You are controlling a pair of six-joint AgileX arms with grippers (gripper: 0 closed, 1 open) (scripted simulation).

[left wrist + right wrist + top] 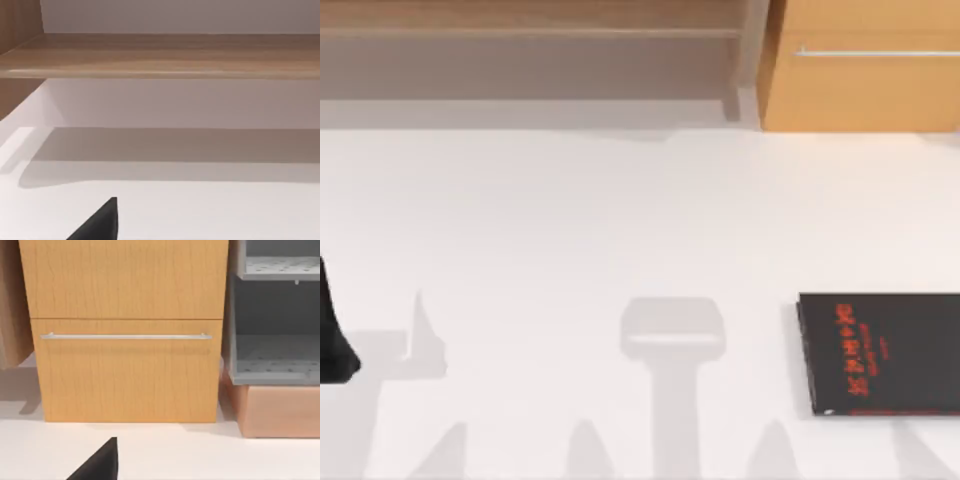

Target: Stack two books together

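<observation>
Left gripper (335, 345): a dark shape at the far left edge of the top view, cut off by the frame; whether its fingers are spread or pressed together cannot be told. Black book (880, 352) lies flat on the white surface (570, 230) at the right, its right end cut off. The left wrist view adds a wooden shelf (165, 55); the right wrist view, a wooden drawer cabinet (125, 330) and grey rack (275, 315).

A thin black book (880, 352) with red cover lettering lies flat and closed on the white surface (620, 220) at the lower right of the top view, its right edge cut off by the frame, lettering running sideways.
</observation>
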